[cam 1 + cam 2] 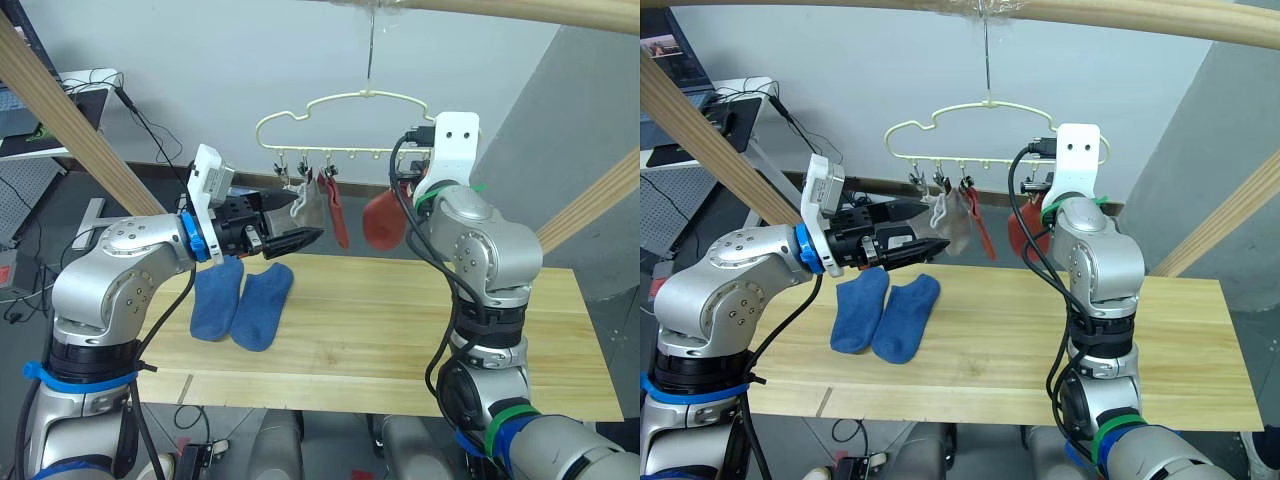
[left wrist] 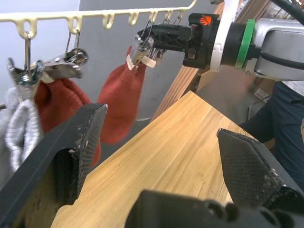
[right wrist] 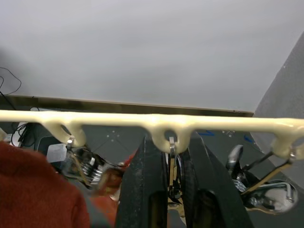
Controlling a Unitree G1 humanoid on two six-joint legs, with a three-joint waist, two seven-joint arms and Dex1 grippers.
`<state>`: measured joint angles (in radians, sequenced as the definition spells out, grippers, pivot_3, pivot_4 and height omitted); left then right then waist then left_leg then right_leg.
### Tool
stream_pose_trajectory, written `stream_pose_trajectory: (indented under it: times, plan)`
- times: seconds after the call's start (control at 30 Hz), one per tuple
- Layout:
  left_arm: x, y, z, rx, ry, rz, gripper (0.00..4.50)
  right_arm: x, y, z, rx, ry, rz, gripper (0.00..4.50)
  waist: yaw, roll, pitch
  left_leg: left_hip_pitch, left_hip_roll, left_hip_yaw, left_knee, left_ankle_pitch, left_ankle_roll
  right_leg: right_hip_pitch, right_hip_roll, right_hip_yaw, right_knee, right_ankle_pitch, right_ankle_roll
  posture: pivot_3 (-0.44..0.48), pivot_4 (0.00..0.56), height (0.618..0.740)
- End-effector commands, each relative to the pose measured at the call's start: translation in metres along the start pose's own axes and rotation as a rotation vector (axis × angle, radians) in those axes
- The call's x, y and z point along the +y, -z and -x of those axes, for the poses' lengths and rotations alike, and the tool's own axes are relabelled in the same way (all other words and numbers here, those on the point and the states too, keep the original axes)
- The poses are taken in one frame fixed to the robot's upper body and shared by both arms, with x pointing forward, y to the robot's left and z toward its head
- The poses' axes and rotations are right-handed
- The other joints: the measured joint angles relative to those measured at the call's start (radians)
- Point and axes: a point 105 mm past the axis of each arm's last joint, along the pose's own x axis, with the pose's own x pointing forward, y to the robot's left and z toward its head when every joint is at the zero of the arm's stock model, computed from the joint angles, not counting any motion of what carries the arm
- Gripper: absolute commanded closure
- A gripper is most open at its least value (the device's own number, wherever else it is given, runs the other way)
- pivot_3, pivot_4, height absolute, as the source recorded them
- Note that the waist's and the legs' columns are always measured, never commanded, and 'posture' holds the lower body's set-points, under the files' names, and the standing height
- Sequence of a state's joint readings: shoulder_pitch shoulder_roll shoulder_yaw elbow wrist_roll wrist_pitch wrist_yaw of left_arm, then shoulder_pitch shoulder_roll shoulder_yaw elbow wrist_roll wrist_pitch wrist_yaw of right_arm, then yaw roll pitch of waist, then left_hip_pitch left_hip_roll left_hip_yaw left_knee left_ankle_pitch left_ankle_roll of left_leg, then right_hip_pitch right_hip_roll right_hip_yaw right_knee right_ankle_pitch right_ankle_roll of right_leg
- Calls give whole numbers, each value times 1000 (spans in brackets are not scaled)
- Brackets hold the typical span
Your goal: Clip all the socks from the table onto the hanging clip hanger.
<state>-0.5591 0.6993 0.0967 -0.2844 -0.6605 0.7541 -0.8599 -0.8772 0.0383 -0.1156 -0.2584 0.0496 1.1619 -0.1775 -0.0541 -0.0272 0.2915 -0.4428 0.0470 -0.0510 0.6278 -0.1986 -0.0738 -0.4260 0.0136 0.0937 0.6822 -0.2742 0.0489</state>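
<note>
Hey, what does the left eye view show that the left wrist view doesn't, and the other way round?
Left eye view alone: two blue fabric ankle socks lying side by side on the light wooden plank table, plus the pale-yellow wire hanger's wavy top. Left wrist view alone: the right tool close-up at a metal clip. Shared: hanging rust-red socks, a light grey sock, the hanger and tabletop.

Bright, even indoor light, soft shadows

The desk (image 1: 400, 330) carries faint shadows and no glare; head views are sharp, while the left tool's fingers (image 2: 80, 152) loom close and slightly soft.
</note>
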Motion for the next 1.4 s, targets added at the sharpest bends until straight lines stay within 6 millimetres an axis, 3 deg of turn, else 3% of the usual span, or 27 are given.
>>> stream_pose_trajectory:
  times: [0.03, 0.13, 0.3, 0.63, 0.77, 0.93, 1.23, 1.4]
  plan:
    - [-3, -10, 4, -19, -13, -61, 226, -2, -13, 3, -55, 18, 2, 4469, 0, 0, 0, 0, 0, 0, 0, 0, 0, 0, 0, 0, 0, 0, 0, 17, 266, 740]
    - [4, 2, 5, 36, -72, -47, 226, -2, -14, 3, -57, 19, 3, 4469, 0, 0, 0, 0, 0, 0, 0, 0, 0, 0, 0, 0, 0, 0, 0, 15, 266, 740]
    - [19, 47, 11, 238, -204, 0, 226, -2, -15, 4, -54, 19, -4, 4469, -1, 0, 0, 0, 0, 0, 0, 0, 0, 0, 0, 0, 0, 0, 0, 12, 270, 740]
    - [33, 112, 25, 382, -340, 95, 113, -2, -15, 5, -51, 19, -17, 4469, 0, 0, 0, 0, 0, 0, 0, 0, 0, 0, 0, 0, 0, 0, 0, 6, 273, 740]
    - [37, 137, 18, 418, -378, 88, 113, -2, -15, 5, -49, 18, -20, 4469, 2, 0, 0, 0, 0, 0, 0, 0, 0, 0, 0, 0, 0, 0, 0, -1, 275, 740]
    - [44, 161, 7, 465, -398, 64, 113, -2, -15, 6, -48, 17, -20, 4469, 4, 0, 0, 0, 0, 0, 0, 0, 0, 0, -1, 0, 0, 0, 0, -7, 275, 740]
    - [63, 180, -4, 512, -437, 82, 113, -4, -16, 7, -49, 23, -18, 4469, 1, 0, 0, 0, 0, 0, 0, 0, 0, 0, 0, 0, 0, 0, -1, -21, 273, 740]
    - [62, 197, -5, 579, -429, 131, 113, -5, -16, 8, -50, 26, -18, 4469, -1, 0, 0, 0, 0, 0, 0, 0, 0, 0, 0, 0, 0, 0, -1, -29, 274, 740]
